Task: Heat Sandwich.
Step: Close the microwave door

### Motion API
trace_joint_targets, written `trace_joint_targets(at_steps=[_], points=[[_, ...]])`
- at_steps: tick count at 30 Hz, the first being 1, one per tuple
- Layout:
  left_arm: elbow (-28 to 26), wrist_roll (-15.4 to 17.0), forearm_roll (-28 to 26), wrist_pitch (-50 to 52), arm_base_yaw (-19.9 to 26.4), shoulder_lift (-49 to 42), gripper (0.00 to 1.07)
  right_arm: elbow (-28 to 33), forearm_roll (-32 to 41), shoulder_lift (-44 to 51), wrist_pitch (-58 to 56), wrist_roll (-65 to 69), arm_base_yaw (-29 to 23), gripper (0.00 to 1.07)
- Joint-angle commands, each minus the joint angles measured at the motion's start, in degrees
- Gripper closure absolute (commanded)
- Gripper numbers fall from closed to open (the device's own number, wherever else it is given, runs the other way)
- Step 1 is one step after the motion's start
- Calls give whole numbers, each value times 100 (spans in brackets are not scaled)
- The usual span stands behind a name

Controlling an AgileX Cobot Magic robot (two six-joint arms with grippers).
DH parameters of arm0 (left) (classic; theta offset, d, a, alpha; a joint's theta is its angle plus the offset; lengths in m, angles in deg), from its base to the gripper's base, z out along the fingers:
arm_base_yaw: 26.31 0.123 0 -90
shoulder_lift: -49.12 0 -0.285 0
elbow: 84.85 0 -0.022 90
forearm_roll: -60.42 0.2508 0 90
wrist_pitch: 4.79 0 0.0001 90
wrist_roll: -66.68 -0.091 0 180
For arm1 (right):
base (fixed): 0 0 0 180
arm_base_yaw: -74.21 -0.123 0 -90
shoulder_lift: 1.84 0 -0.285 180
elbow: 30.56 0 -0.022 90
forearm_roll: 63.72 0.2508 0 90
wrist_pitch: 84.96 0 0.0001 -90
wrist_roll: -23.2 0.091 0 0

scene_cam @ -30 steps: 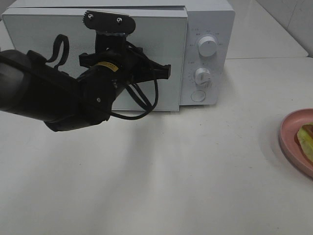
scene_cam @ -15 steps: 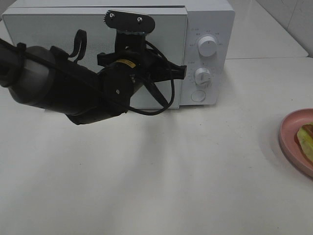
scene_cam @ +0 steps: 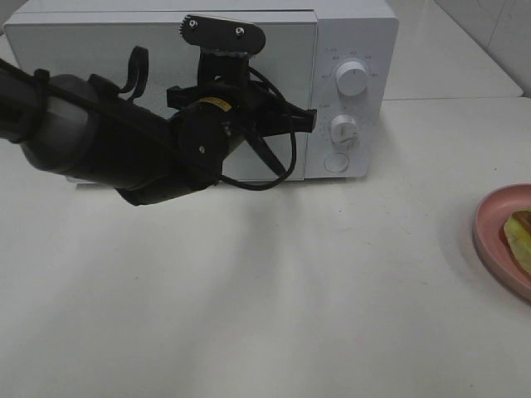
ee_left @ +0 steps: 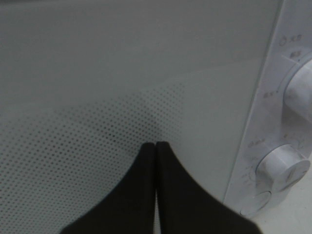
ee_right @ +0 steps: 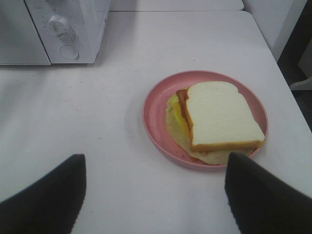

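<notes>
The sandwich (ee_right: 219, 117), white bread over lettuce and meat, lies on a round pink plate (ee_right: 152, 117). Only slivers of the sandwich (scene_cam: 521, 236) and plate (scene_cam: 494, 236) show at the right edge of the high view. My right gripper (ee_right: 156, 158) hangs open above the table just short of the plate, touching nothing. A white microwave (scene_cam: 357, 41) stands at the back with its door (scene_cam: 91, 58) closed. My left gripper (scene_cam: 310, 121) is shut and empty, its tips (ee_left: 155, 145) pressed together right at the door's right edge, beside the control panel.
The microwave panel carries two knobs (scene_cam: 352, 80) (scene_cam: 343, 130) and a round button (scene_cam: 336, 162). My bulky left arm (scene_cam: 108, 153) stretches across the front of the door. White table (scene_cam: 290, 290) spreads between microwave and plate.
My left arm has swung right along the door, bringing its shut tips to the door's right edge, and has nearly stopped. The right gripper and sandwich stay put.
</notes>
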Motion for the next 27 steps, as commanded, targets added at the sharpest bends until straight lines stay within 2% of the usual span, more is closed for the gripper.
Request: trace_joint_targets(at_steps=[1,21,26,27], points=[[-223,-6,-183,413,183,74,107,23,0,155,40,-34,34,32],[-304,-11,-183,327,155,86,107,23,0,155,40,-34,34,32],[-298,-275,-229,338,-63,23,107,23,0,155,40,-34,34,32],[-298,-493,-344,344,-178,23,107,23,0,155,40,-34,34,32]])
